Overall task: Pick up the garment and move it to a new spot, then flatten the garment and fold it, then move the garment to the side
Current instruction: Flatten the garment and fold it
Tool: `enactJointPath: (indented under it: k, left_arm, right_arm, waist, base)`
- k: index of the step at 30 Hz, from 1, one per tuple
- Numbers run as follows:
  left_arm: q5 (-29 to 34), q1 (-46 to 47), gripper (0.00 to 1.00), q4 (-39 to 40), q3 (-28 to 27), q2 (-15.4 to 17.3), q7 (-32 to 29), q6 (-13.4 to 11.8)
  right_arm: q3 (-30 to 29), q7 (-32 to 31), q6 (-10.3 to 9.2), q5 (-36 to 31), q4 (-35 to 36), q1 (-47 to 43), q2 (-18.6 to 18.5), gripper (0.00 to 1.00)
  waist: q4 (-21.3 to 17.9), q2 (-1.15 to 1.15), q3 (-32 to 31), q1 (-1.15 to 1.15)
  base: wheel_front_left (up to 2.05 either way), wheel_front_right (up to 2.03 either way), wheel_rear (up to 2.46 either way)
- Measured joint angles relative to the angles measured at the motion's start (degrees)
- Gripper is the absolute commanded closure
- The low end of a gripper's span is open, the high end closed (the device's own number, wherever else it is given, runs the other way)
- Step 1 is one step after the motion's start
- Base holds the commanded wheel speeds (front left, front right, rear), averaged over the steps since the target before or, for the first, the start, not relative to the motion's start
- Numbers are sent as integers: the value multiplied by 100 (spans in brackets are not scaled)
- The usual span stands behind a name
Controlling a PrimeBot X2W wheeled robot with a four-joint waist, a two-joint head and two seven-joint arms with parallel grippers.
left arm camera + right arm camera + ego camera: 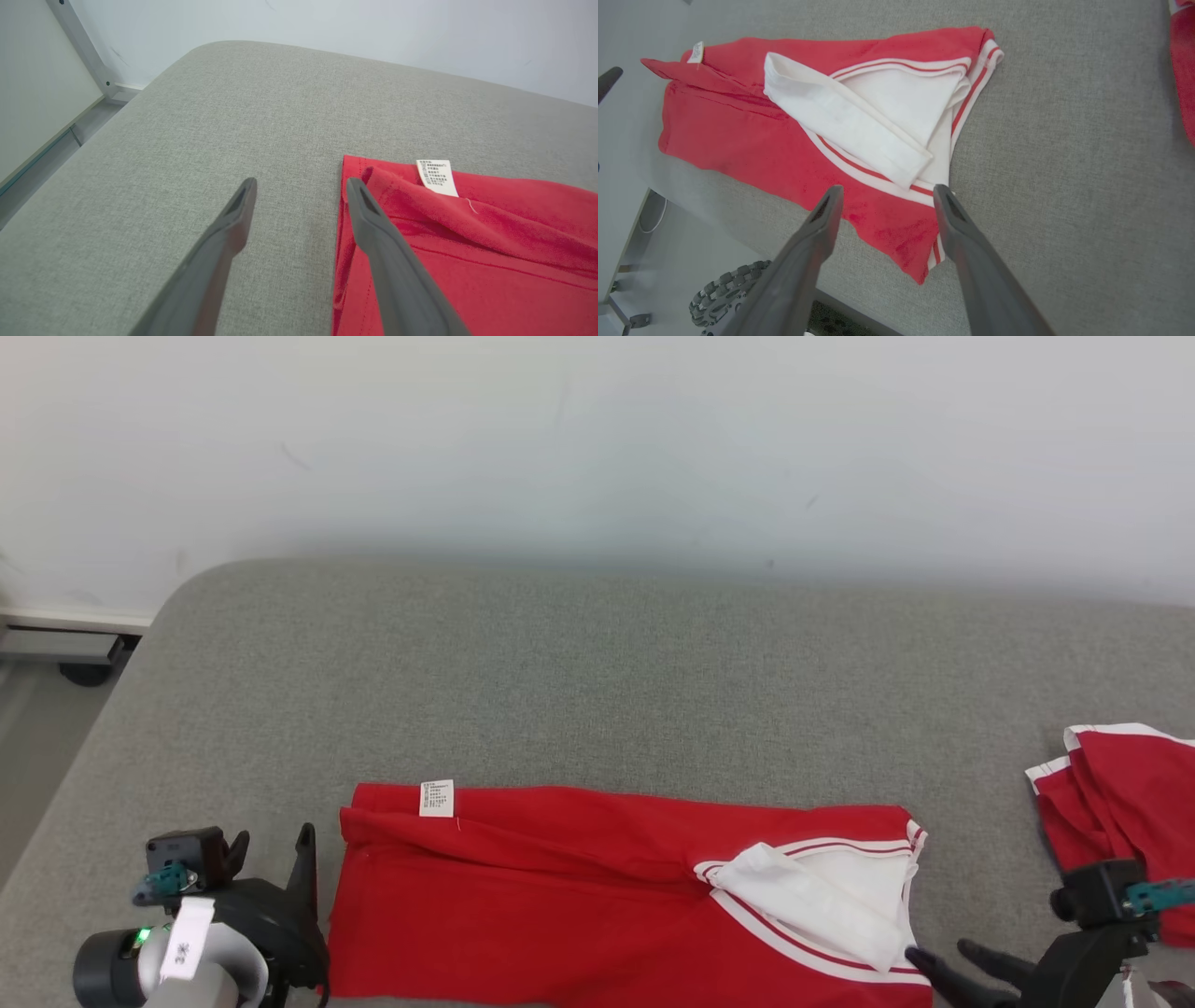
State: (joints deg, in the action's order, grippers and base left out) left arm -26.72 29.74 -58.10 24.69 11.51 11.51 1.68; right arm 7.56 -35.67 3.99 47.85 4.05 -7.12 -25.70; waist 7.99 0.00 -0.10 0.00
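The garment (560, 905) is red with white, red-striped trim and lies folded in a long band along the near edge of the grey padded table (597, 691). A white care label (437, 798) sits at its far left corner. My left gripper (271, 845) stands open just off the garment's left end. In the left wrist view that gripper (300, 186) holds nothing, and one finger lies along the red edge (467, 252). My right gripper (943, 957) is open at the garment's right near corner. In the right wrist view it (887, 191) hovers over the white trim (878, 102).
A second red and white garment (1120, 803) lies bunched at the table's right edge, also seen in the right wrist view (1183, 70). The table's far half is bare grey cloth against a pale wall. A wheel (728, 294) shows below the table's near edge.
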Motion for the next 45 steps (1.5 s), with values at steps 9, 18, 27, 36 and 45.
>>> enactJointPath:
  k: [9,18,27,36,45]
  left_arm:
    - [142,-773,0,1076,21,30,313,-203]
    - [203,-1739,0,2596,-100,204,315,-297]
    - [156,-2754,0,3999,-472,211,315,-619]
    - [212,-3199,0,4748,-350,537,315,-560]
    - [216,-3305,0,5196,-356,620,254,-570]
  right_arm:
    - [-475,1291,-452,-322,118,56,783,0]
    - [-650,2652,-658,-702,-187,63,1391,0]
    - [-691,3570,-617,-866,-531,-27,1622,0]
    - [-637,3996,-472,-925,-798,-86,1711,0]
    - [-626,4232,-349,-964,-1003,-58,1733,0]
  waist:
    - [3,0,-266,0]
    - [-88,0,-420,0]
    - [-182,0,-579,0]
    - [-216,0,-557,0]
    - [-248,0,-487,1]
  base:
    - [0,0,0]
    - [0,0,0]
    - [0,0,0]
    - [0,0,0]
    - [0,0,0]
